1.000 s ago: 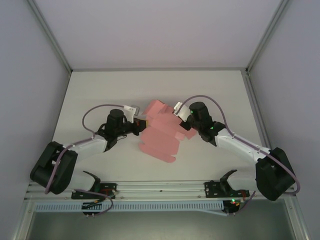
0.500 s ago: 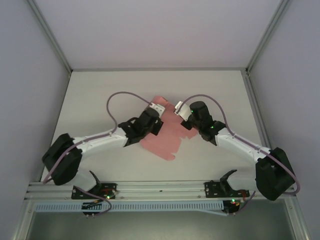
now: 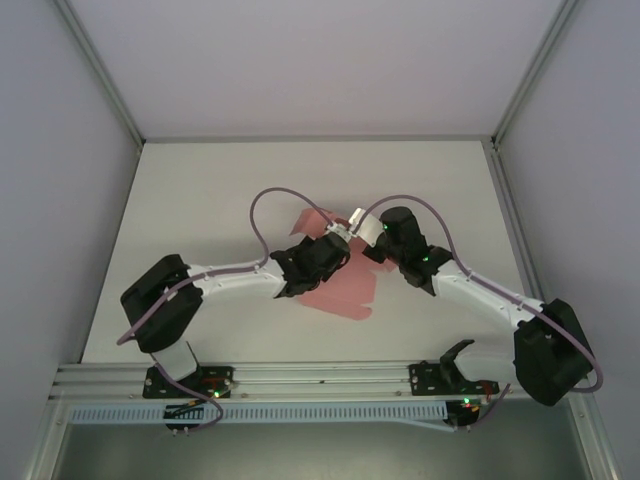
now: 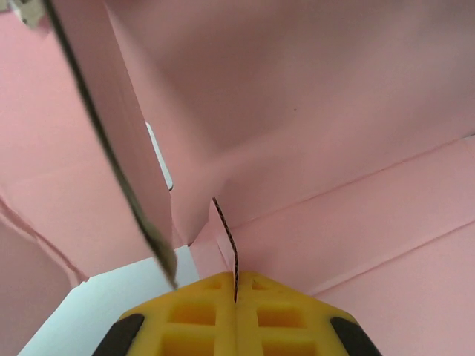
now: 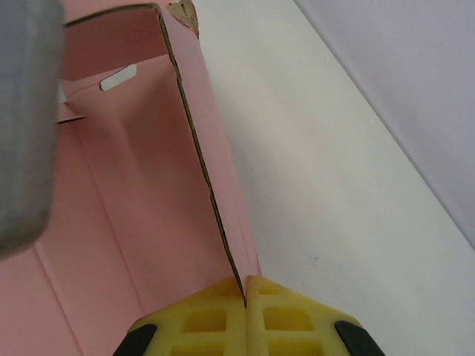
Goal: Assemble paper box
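The worktop (image 3: 200,200) is a plain white board. Pale lilac-grey walls (image 3: 300,60) close it in at the back and on both sides, and two metal posts (image 3: 100,70) run up at the far corners. A metal rail (image 3: 320,372) lies along the near edge, where both arms are bolted. The paper box (image 3: 345,292) lies a little nearer than the middle of the worktop and is partly folded: some of its pink card is flat on the surface and some panels stand up. In the top view both arms reach inward and meet above it, and their black wrists hide the place of the grip. A purple cable (image 3: 262,212) loops over the left arm.

The wrist views show what the top view hides. The left pincer (image 4: 236,285) is closed, its yellow pads (image 4: 282,315) pressed together on the thin edge of one card flap. Pink panels rise all around it, and a small patch of white worktop shows at lower left. The right pincer (image 5: 245,288) is closed as well, nipping the near end of an upright pink wall that runs away from the camera. A narrow slot (image 5: 119,76) is cut in the far panel. To the right of this wall the bare worktop reaches to the lilac wall. A grey blurred shape (image 5: 26,111) stands at the left edge; I cannot tell what it is.
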